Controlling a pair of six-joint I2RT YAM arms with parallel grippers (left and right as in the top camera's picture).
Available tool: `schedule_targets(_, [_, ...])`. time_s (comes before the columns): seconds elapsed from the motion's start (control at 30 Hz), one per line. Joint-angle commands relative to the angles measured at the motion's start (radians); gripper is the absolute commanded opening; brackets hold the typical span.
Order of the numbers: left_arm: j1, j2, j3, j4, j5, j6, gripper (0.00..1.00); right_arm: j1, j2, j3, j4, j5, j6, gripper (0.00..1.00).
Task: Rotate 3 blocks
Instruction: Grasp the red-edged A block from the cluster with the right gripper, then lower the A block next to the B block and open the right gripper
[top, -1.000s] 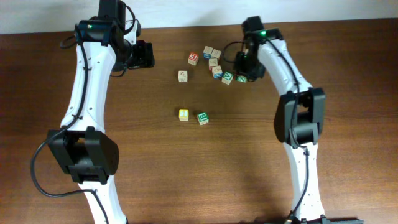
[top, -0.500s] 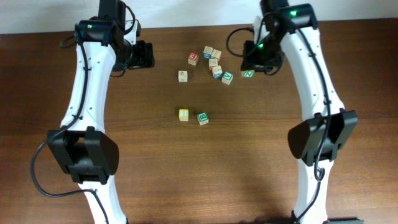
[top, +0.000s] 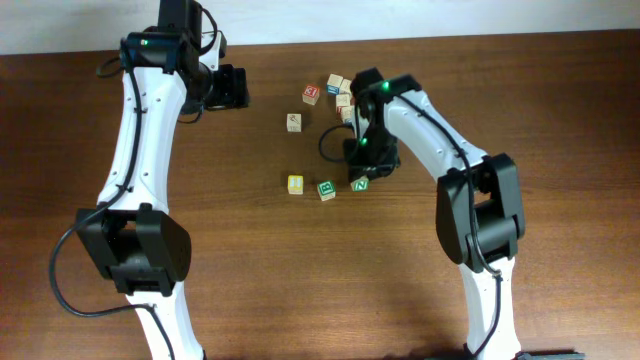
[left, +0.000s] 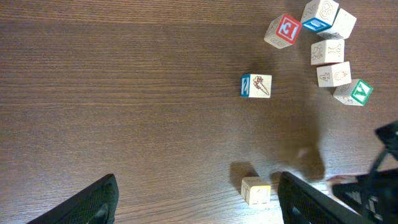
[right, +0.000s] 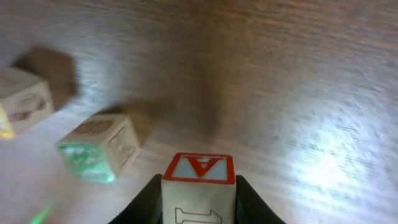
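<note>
A yellow-faced block (top: 295, 184) and a green-faced block (top: 326, 189) lie side by side mid-table. Just right of them, my right gripper (top: 361, 170) is shut on a third light-wood block (top: 360, 184). In the right wrist view that block (right: 199, 183) shows a red-framed A face and sits clamped between the two fingers. The green block (right: 99, 152) and yellow block (right: 22, 102) lie to its left. My left gripper (top: 243, 88) hovers open at the back left, holding nothing. In its wrist view the yellow block (left: 255, 190) lies between the spread fingers (left: 93, 202), well beyond them.
A cluster of other cubes sits at the back centre, among them a red-faced one (top: 311, 93) (left: 283, 30) and tan ones (top: 340, 85). A lone cube with a blue side (top: 294, 122) (left: 255, 85) lies nearer. The right arm's elbow (top: 495, 180) hangs over the table's right half.
The right arm has swung from the back cluster toward the front, carrying a block to just right of the green block. The left arm has stayed put.
</note>
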Motion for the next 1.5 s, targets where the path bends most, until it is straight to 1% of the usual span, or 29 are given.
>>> schedule_targets(0.0, [0.001,-0.011,0.007,0.002,-0.004,0.005,0.81,0.024,0.004,-0.062,0.056,-0.002,-0.045,0.28])
schedule_targets(0.07, [0.001,-0.011,0.007,0.002,-0.004,0.005,0.81,0.032,0.004,-0.075,0.074,-0.003,-0.069,0.29])
schedule_targets(0.2, [0.001,-0.011,0.007,0.006,-0.004,0.005,0.81,0.037,0.004,-0.075,0.079,-0.006,-0.071,0.44])
schedule_targets(0.37, [0.001,-0.011,0.007,0.005,-0.004,0.005,0.82,0.036,0.003,-0.006,0.021,-0.006,-0.069,0.46])
schedule_targets(0.53, [0.001,-0.011,0.007,-0.019,-0.003,0.005,0.81,0.036,-0.002,0.219,-0.148,-0.006,-0.069,0.48])
schedule_targets(0.63, [0.000,-0.011,0.007,-0.051,-0.003,0.001,0.75,0.037,-0.002,0.309,-0.218,-0.005,-0.034,0.48])
schedule_targets(0.73, [0.000,-0.011,0.005,-0.112,-0.003,-0.006,0.58,0.037,-0.002,0.325,-0.262,-0.002,0.014,0.47])
schedule_targets(0.77, [0.000,-0.011,0.002,-0.140,0.005,-0.006,0.44,0.037,-0.002,0.314,-0.282,-0.002,0.065,0.46])
schedule_targets(0.87, [-0.005,-0.011,-0.024,-0.184,0.032,-0.006,0.18,0.043,-0.002,0.283,-0.303,-0.002,0.104,0.40])
schedule_targets(0.93, [-0.019,-0.011,-0.064,-0.186,0.039,-0.006,0.07,0.057,-0.002,0.262,-0.304,-0.002,0.104,0.37])
schedule_targets(1.0, [-0.037,-0.011,-0.109,-0.174,0.039,-0.014,0.00,0.072,-0.002,0.252,-0.304,-0.002,0.104,0.35])
schedule_targets(1.07, [-0.057,-0.011,-0.162,-0.142,0.039,-0.025,0.00,0.093,-0.002,0.231,-0.295,0.018,0.127,0.32])
schedule_targets(1.13, [-0.078,-0.011,-0.223,-0.076,0.039,-0.025,0.00,0.117,-0.002,0.194,-0.276,0.081,0.171,0.25])
schedule_targets(1.23, [-0.089,-0.011,-0.255,-0.010,0.038,-0.025,0.00,0.145,-0.002,0.132,-0.212,0.119,0.207,0.13])
schedule_targets(1.27, [-0.088,-0.011,-0.255,0.003,0.037,-0.027,0.00,0.152,-0.002,0.118,-0.193,0.131,0.234,0.10])
schedule_targets(1.37, [-0.081,-0.011,-0.255,0.036,-0.033,-0.078,0.00,0.167,-0.002,0.072,-0.124,0.141,0.290,0.05])
schedule_targets(1.47, [-0.062,-0.011,-0.255,0.061,-0.045,-0.077,0.00,0.177,-0.002,0.010,-0.043,0.142,0.345,0.04])
